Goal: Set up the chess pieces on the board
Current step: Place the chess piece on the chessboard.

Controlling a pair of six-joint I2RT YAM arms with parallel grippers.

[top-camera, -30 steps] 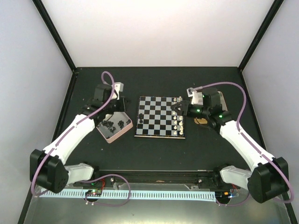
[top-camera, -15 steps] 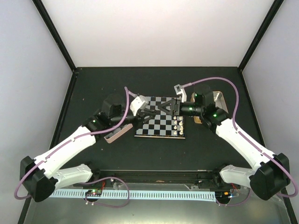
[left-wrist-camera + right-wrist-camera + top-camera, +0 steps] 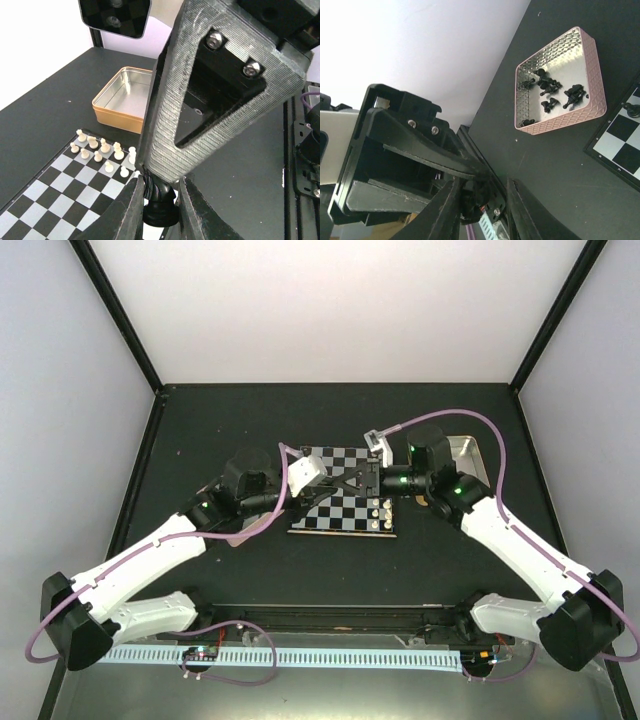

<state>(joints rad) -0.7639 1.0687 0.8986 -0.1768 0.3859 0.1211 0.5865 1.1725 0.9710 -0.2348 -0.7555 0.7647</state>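
Observation:
Over the board (image 3: 330,510), both grippers meet at one black chess piece (image 3: 161,206). My left gripper (image 3: 159,200) is shut on the piece's lower body and base. My right gripper (image 3: 482,200) reaches in from the opposite side. Its broad grey finger (image 3: 215,85) lies against the piece's top. In the right wrist view the piece (image 3: 476,199) rests against one right finger and a gap stays to the other. More black chess pieces (image 3: 551,89) lie in the pink-rimmed tin (image 3: 598,85). One black piece (image 3: 632,107) stands on the board's edge.
White pieces (image 3: 102,150) stand in two rows along the board's right side (image 3: 380,510). An empty gold-rimmed tin (image 3: 125,100) sits just beyond them (image 3: 468,452). The left arm (image 3: 170,535) crosses over where the pink tin lies.
My left gripper came from the pink tin to above the board with the black piece. My right gripper moved left to meet it, and its jaws widened, then narrowed around the piece.

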